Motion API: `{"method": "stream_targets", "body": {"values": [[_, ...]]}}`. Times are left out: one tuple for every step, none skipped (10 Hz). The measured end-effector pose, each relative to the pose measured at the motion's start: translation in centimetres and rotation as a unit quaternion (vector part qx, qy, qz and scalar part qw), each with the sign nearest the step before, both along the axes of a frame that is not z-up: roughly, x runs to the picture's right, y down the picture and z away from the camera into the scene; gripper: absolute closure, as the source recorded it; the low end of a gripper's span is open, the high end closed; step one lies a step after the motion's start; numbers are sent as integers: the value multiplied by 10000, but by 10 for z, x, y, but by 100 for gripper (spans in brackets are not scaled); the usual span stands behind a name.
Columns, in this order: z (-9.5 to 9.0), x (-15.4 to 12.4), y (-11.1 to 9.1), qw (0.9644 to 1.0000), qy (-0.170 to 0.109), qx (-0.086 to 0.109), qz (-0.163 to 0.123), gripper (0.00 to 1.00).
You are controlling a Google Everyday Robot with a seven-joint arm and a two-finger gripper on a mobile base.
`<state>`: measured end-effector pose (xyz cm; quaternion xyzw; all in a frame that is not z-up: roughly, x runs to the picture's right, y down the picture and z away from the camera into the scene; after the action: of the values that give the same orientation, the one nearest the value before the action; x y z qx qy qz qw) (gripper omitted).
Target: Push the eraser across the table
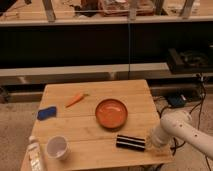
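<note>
Near the table's (85, 131) front right edge, the eraser (131, 142) is found lying flat, just in front of the orange plate (111, 113). The gripper (150, 141) is set low beside the eraser's right end, likely placed for a leftward shove; whether it is clenched or released cannot be told.

The table (90, 92) is of matt wooden planks. The eraser (131, 142) near the front right corner looks matt black. The orange plate (111, 113) is smooth and slightly glossy. The blue pad (47, 113) at the left edge seems soft. The gripper (151, 142), on a smooth white plastic-looking arm (176, 127), is at the front right corner.
</note>
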<state>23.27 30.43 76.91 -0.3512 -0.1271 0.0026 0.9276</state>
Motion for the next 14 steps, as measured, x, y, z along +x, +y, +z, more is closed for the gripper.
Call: {"method": "stream_targets", "body": {"values": [[5, -6, 2, 10000, -56, -58, 5, 100], [7, -9, 2, 9999, -137, -79, 48, 100], [7, -16, -1, 9996, -270, -80, 69, 100], [1, -28, -10, 9991, -431, -36, 46, 100], [-3, -33, -12, 9987, -503, -46, 24, 100], [-7, -37, -13, 9985, -550, -72, 8, 100], [-8, -42, -12, 9982, -592, -121, -42, 100], [-7, -47, -12, 9980, -612, -137, -77, 100], [-5, -53, -11, 9978, -607, -170, -190, 100], [-3, -57, -9, 9976, -605, -189, -291, 100], [-1, -61, -9, 9972, -624, -203, -352, 100], [0, -58, -10, 9974, -652, -168, -260, 100], [0, -57, -10, 9972, -697, -140, -214, 100], [1, -64, -11, 9968, -730, -151, -272, 100]]}}
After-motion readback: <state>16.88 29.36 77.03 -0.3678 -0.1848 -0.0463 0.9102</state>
